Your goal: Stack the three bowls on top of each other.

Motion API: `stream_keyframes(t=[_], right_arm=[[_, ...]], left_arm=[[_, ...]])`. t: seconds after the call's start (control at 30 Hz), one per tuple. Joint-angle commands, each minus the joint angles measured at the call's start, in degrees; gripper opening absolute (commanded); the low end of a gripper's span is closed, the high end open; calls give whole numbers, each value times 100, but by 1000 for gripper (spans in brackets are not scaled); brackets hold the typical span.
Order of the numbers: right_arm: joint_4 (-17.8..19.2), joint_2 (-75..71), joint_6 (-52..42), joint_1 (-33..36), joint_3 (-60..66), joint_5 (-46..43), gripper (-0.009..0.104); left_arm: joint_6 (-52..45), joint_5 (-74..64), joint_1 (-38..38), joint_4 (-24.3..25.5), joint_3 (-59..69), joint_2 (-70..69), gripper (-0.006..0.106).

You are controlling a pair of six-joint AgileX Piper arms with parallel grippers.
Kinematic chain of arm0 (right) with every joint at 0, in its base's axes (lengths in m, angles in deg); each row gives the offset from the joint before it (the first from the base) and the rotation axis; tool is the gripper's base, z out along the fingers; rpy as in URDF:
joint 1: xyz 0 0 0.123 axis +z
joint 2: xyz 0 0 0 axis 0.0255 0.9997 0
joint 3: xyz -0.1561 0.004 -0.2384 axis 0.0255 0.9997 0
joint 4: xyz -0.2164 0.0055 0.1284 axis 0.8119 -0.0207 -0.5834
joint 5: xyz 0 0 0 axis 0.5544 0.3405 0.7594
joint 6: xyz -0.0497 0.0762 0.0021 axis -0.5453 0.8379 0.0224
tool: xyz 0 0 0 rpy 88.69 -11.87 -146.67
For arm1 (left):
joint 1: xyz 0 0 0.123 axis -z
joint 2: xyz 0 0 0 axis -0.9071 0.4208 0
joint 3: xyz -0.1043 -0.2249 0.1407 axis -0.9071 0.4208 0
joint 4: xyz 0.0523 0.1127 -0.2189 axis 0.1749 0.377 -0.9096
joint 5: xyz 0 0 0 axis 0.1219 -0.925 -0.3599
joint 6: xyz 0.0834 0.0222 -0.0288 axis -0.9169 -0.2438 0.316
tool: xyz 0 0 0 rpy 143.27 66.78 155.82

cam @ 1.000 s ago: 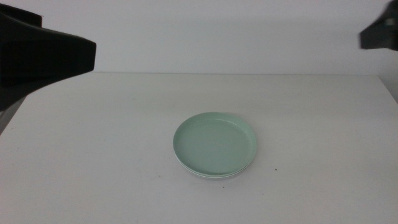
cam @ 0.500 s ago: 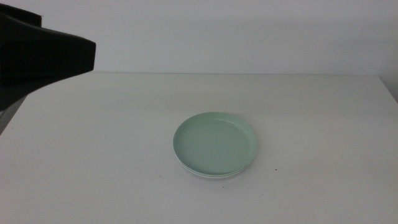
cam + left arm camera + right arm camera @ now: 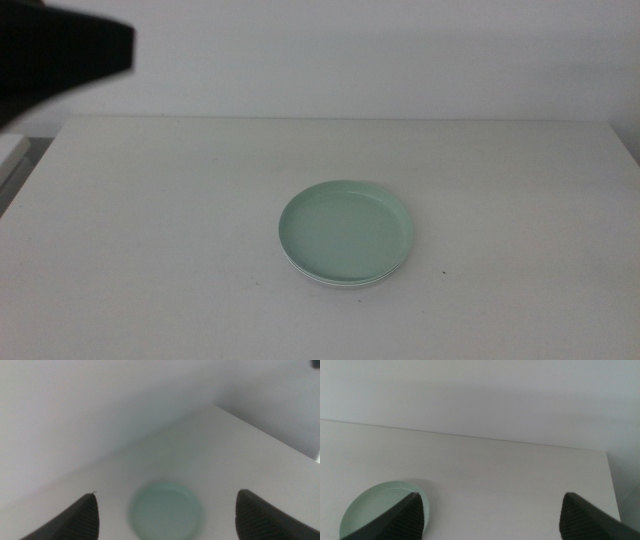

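With the mint bowl [image 3: 346, 233] topping the stack (paler rims [image 3: 340, 284] peek beneath) mid-bench [image 3: 150, 250], both wide-open, empty pincers, left [image 3: 165, 510] and right [image 3: 492, 512], should retreat without nudging it.

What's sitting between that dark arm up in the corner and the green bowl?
Nothing: in the middle view only bare white table separates the left arm from the mint green bowl, which tops the stack.

Mint green bowl [image 3: 346, 233] tops the stack; white table [image 3: 150, 230].
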Motion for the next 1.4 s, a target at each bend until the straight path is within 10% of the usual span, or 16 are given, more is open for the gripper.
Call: stream_keyframes(t=[0.0, 0.4, 0.83, 1.03, 1.37], right_arm=[[2, -14, -7, -44, 35, -60, 93], [13, -14, -7, -44, 35, -61, 93], [79, -14, -7, -44, 102, -112, 93], [475, -783, -7, -44, 1389, -2651, 93], [282, -3194, -7, -44, 4811, -3797, 93]], left_arm=[[54, 522, -14, 374, 55, -83, 94], [2869, 1441, -310, 3669, 450, -545, 94], [2869, 1485, -310, 3667, 460, -545, 94], [2869, 2564, -497, 3458, 1227, -942, 94], [2857, 3767, -1173, 2789, 4440, -3049, 94]])
